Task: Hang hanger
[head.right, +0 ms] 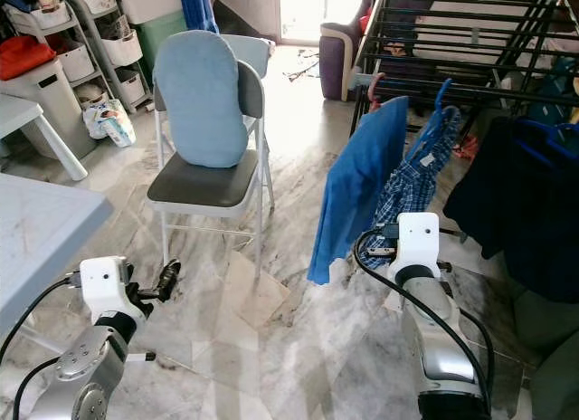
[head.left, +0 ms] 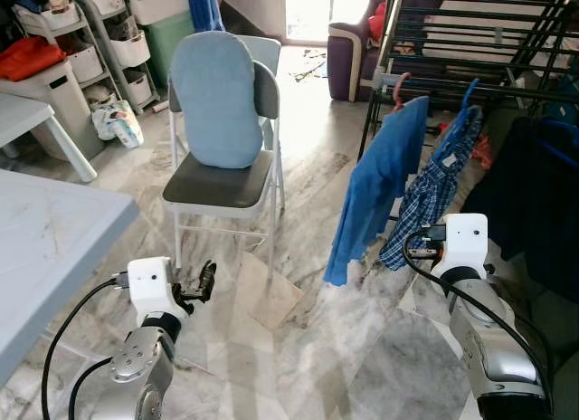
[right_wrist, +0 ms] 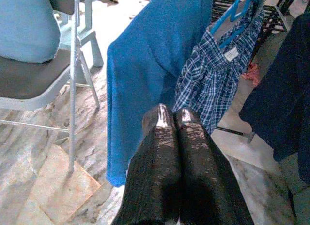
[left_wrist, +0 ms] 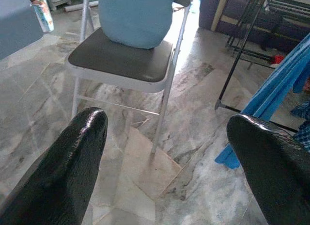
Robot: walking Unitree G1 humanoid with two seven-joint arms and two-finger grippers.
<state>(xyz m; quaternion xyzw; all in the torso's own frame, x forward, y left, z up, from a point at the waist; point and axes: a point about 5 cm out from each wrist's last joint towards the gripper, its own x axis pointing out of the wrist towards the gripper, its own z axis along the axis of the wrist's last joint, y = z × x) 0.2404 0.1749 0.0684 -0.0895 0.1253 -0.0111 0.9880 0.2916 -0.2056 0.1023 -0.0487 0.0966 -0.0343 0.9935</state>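
A black drying rack stands at the right. From its lower rail hang a blue shirt on a pink hanger and plaid shorts on a blue hanger. A dark garment hangs further right. My right gripper is shut with nothing in it, low in front of the shirt and shorts and apart from them. My left gripper is open and empty, held low over the floor in front of the chair.
A folding chair with a light blue cushion stands ahead at centre. A pale table edges in at the left. Storage shelves and a purple sofa are at the back. Marble floor lies between chair and rack.
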